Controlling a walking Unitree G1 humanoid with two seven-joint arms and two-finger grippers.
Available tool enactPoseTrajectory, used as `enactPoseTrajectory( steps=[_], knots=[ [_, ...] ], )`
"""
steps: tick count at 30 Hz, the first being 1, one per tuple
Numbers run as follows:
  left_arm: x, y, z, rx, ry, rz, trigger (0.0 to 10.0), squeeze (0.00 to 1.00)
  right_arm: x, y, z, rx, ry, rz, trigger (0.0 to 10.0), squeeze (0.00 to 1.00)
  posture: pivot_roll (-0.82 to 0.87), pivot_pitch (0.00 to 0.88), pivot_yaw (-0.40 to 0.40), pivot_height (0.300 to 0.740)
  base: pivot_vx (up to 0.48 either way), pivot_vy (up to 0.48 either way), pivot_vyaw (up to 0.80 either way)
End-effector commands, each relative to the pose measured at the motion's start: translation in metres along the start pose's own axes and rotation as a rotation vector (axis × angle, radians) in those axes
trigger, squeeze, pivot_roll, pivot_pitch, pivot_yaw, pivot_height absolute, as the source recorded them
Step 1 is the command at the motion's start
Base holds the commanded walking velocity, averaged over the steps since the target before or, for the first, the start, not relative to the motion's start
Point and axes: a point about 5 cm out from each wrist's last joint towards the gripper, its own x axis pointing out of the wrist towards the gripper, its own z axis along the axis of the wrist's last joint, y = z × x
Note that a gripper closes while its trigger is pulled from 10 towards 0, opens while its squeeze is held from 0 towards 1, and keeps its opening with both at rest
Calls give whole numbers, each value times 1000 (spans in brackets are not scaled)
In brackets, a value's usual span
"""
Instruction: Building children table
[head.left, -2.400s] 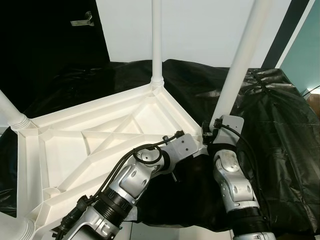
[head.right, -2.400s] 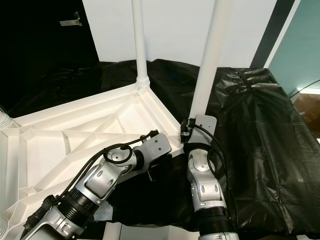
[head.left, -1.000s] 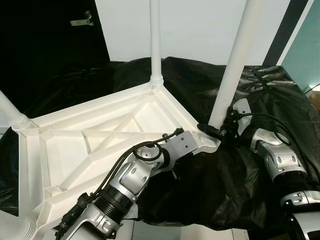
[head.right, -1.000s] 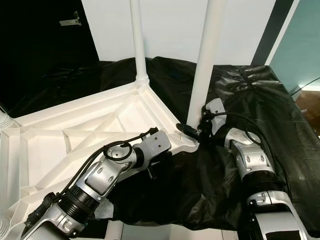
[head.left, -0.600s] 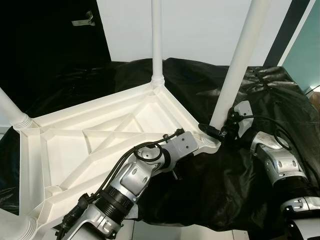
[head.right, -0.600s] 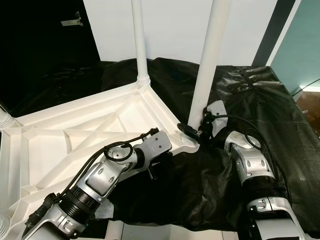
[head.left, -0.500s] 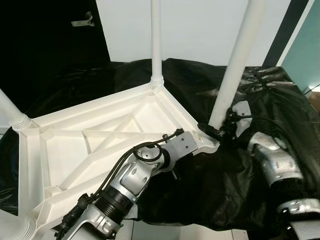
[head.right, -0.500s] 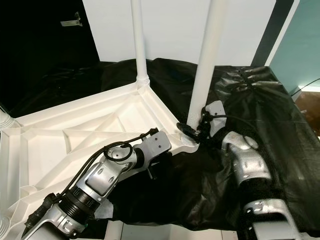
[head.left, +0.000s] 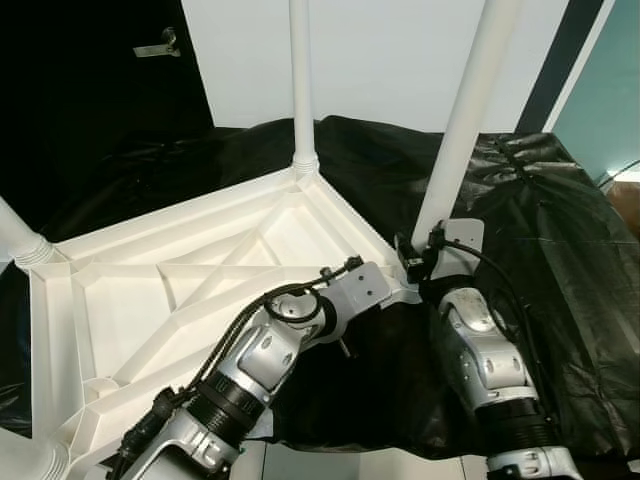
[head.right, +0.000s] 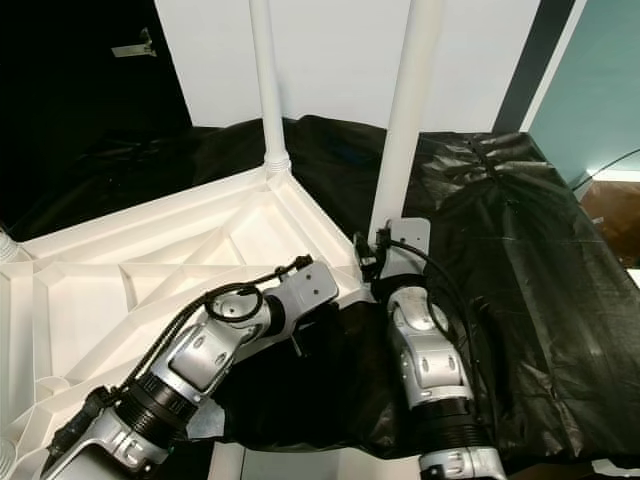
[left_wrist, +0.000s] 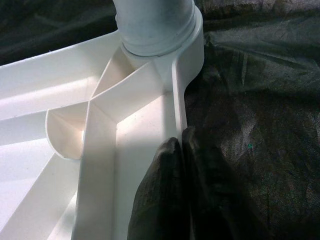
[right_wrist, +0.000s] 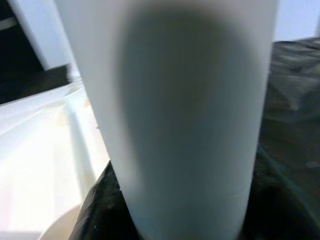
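Note:
The white children's table (head.left: 200, 262) lies upside down on black sheeting, its ribbed underside facing up. Four legs stand in view: a far leg (head.left: 300, 80), a near right leg (head.left: 465, 110) and two at the left. My left gripper (left_wrist: 181, 145) is shut on the table's rim (left_wrist: 178, 100) just short of the near right corner socket. My right gripper (head.left: 420, 265) sits at the base of the near right leg (right_wrist: 180, 115), with a black finger (right_wrist: 100, 200) on each side of it, shut on the leg.
Crinkled black plastic sheeting (head.left: 560, 230) covers the surface under and to the right of the table. A white wall stands behind, with a dark door and metal handle (head.left: 160, 45) at the left and a teal wall (head.left: 612, 100) at the right.
My right forearm has swung from out at the right back to straight below the near leg, its wrist turned around the leg's base. The left arm holds its place.

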Motion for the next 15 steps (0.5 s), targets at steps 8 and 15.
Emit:
enactPoseTrajectory(
  steps=[8,15],
  knots=[
    [-2,3,4,12,-12,34,10000,0,-10,-1,-23,49,106,-38,10000,0,-53,0,5,740,0,0,0],
    [-1,1,4,6,-13,34,10000,0,-11,-1,-9,41,33,-28,10000,0,-56,0,-1,740,0,0,0]
  ],
)
